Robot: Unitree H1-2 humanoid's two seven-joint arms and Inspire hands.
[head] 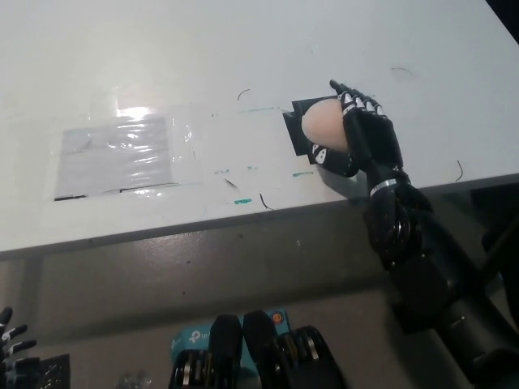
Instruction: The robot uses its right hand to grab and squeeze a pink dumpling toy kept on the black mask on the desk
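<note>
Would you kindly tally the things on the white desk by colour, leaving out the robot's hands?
Pink: 1, the dumpling toy
Black: 1, the mask
Clear: 1, the plastic sheet
Total: 3

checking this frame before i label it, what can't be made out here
Head view only:
- Black mask: mostly hidden under the toy and right hand; only its left edge shows.
- Pink toy: right side covered by the right hand, so how hard it is squeezed cannot be told.
- Left hand: cut off by the lower left corner; open or shut unclear.
- Small marks on the desk: too small to read.
</note>
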